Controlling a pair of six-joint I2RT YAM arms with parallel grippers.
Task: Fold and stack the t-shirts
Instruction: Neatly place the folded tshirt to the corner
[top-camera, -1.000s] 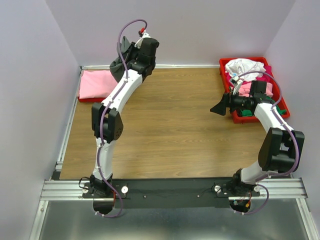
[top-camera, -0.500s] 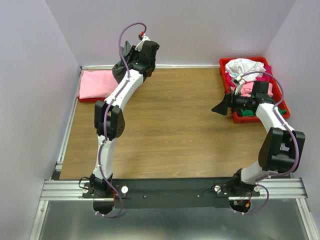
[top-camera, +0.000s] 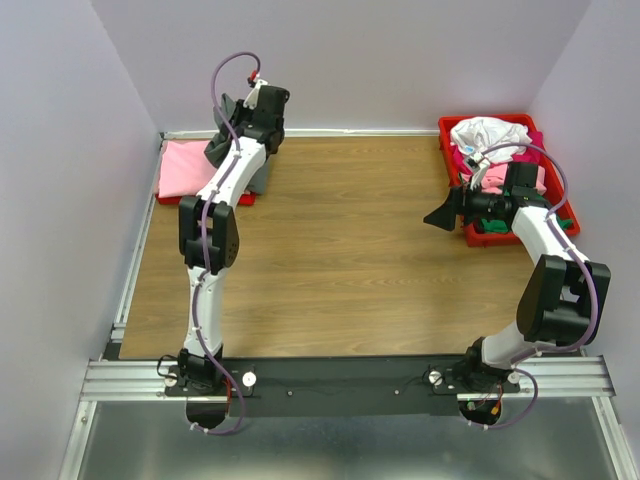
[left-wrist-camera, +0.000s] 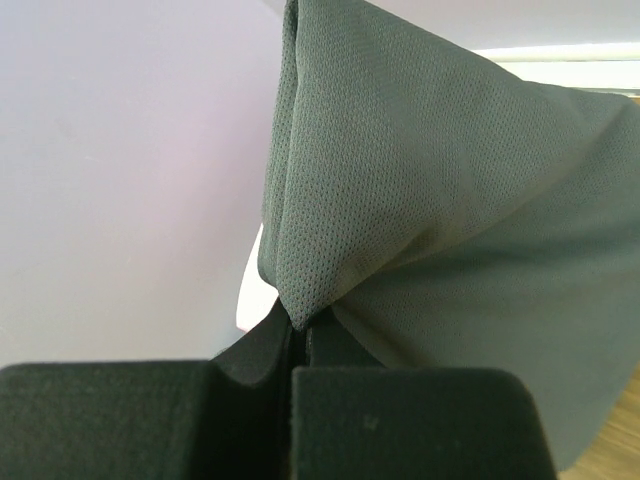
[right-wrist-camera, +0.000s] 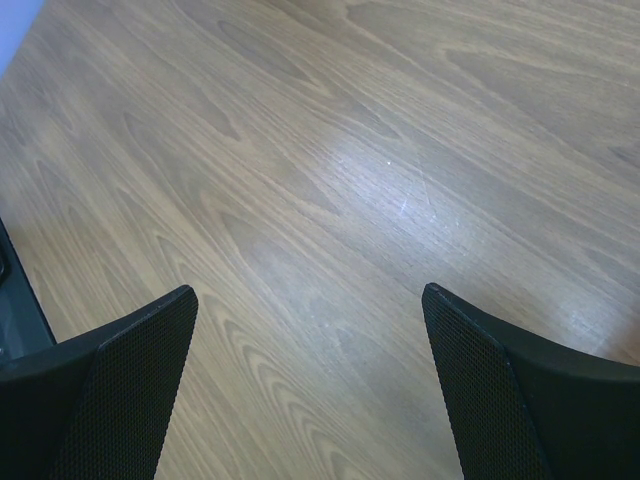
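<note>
Two red plastic trays show from above. One (top-camera: 238, 199) lies under the folded pink t-shirt (top-camera: 185, 166). The other (top-camera: 447, 150) sits well apart from that pink shirt, across the wooden surface (top-camera: 340, 250), and holds a heap (top-camera: 490, 135) of white, pink and green shirts too tangled to count. One dark grey t-shirt (top-camera: 262, 176) hangs from the left end effector (top-camera: 232, 112), just beside the pink shirt; half a second ago it hung farther off. The right end effector (top-camera: 437, 215) has not moved.

Left wrist: fingers (left-wrist-camera: 420, 420) clenched on a grey fold, the rest cut off.

Right wrist: fingers (right-wrist-camera: 120, 380) spread, released, over bare wood.

A red tray (top-camera: 444, 145) sits at the wooden tabletop's (top-camera: 340, 250) far-right corner, another red tray (top-camera: 185, 200) at its far-left edge.
</note>
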